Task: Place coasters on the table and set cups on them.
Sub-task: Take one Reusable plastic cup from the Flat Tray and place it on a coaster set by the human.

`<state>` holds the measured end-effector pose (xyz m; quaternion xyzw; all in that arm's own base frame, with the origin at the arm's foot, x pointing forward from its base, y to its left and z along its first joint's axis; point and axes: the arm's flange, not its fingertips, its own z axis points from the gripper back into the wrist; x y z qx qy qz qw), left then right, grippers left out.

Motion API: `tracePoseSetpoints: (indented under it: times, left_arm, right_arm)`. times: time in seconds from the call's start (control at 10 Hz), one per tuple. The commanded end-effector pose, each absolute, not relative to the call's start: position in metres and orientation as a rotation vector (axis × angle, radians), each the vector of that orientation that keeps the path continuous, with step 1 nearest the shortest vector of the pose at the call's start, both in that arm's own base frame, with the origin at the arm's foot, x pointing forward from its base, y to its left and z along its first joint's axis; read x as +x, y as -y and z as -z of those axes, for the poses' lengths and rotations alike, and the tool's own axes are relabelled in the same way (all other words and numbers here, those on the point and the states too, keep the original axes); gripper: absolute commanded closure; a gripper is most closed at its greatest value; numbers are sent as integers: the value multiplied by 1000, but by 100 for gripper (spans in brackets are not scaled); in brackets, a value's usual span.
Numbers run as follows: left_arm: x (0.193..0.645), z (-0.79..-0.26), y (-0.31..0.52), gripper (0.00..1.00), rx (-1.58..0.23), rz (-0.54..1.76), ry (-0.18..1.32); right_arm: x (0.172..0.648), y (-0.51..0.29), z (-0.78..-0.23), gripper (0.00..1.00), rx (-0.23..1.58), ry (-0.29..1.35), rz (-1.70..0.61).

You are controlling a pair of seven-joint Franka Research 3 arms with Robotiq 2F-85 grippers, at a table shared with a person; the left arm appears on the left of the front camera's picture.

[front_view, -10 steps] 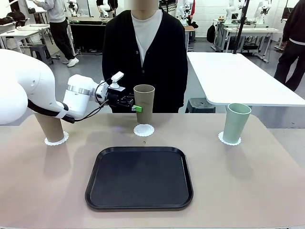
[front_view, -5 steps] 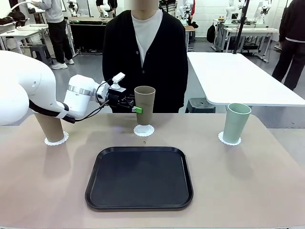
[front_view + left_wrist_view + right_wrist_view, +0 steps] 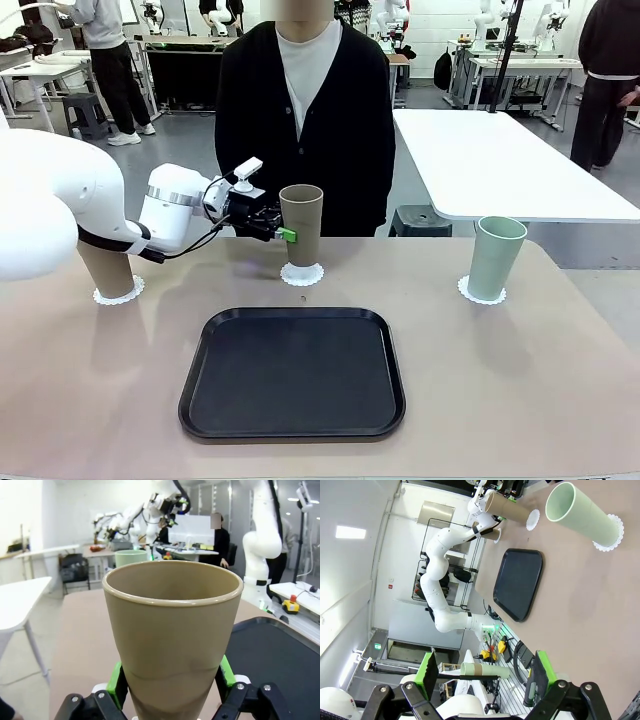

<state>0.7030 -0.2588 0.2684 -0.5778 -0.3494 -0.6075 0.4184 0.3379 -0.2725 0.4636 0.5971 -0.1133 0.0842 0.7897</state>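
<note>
A tan cup (image 3: 302, 222) stands upright over the middle coaster (image 3: 301, 273), its base at the coaster's top; whether they touch I cannot tell. My left gripper (image 3: 290, 232) is shut on that cup from the left. In the left wrist view the green pads (image 3: 116, 682) press both sides of the tan cup (image 3: 172, 640). A second tan cup (image 3: 108, 268), partly behind my left arm, sits on the left coaster (image 3: 119, 294). The mint cup (image 3: 495, 257) sits on the right coaster (image 3: 482, 292). My right gripper (image 3: 482, 675) is open, high above the table (image 3: 520, 380), with the mint cup (image 3: 582, 517) far below it.
A black rounded-square tray (image 3: 292, 372) lies at the table's near centre. A person in a black cardigan (image 3: 305, 110) stands at the far edge behind the held cup. A white table (image 3: 500, 165) stands at the back right.
The held tan cup has come down slightly toward the middle coaster, and my left arm has shifted a little to the right. The other cups have not moved.
</note>
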Motion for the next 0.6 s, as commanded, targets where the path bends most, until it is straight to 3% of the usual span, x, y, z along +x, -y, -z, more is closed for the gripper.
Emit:
tracePoseSetpoints:
  times: [0.0,0.5]
  left_arm:
    - [724,-274,269,13,-1473,1576,833]
    - [721,-269,274,13,-1461,1639,796]
  right_arm:
    - [337,273,-464,0,1289,243,-177]
    - [337,273,-464,0,1289,243,-177]
